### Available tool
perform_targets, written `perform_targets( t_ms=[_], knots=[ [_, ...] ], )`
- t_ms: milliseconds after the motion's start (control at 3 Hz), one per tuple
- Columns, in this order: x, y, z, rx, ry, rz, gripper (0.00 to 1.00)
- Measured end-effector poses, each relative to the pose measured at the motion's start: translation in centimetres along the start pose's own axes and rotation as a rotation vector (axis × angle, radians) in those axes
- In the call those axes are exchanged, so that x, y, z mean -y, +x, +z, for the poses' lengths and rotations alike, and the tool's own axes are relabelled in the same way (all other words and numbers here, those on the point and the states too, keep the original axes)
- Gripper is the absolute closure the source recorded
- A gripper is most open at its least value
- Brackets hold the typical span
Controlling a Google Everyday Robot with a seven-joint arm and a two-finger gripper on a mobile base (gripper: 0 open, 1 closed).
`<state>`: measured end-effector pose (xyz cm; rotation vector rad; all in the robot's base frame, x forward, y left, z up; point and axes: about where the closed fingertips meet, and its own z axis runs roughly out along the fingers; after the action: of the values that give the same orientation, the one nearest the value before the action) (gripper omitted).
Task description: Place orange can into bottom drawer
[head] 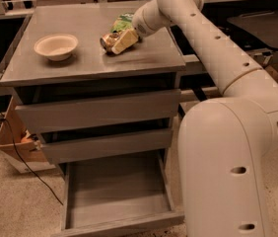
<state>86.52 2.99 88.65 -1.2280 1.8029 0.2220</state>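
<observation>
The orange can lies on its side on the grey cabinet top, just in front of a green snack bag. My gripper reaches in from the right and sits right against the can's right end, partly covering it. The bottom drawer is pulled out and open below the two upper drawers, and its grey tray holds nothing.
A cream bowl stands on the cabinet top at the left. My arm's big white body fills the right side beside the open drawer. A cardboard box and a black cable lie on the floor at the left.
</observation>
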Motion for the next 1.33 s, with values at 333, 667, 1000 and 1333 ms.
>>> perform_targets(
  t_ms=[333, 667, 1000, 1333],
  knots=[
    [-1.3, -0.4, 1.8, 0.022, -0.039, 0.052, 0.0],
    [-2.5, -0.7, 2.7, 0.038, -0.07, 0.09, 0.22],
    [-2.9, -0.8, 2.8, 0.043, -0.081, 0.103, 0.45],
    [-3.7, -0.5, 0.4, 0.043, -0.092, 0.081, 0.76]
  ],
)
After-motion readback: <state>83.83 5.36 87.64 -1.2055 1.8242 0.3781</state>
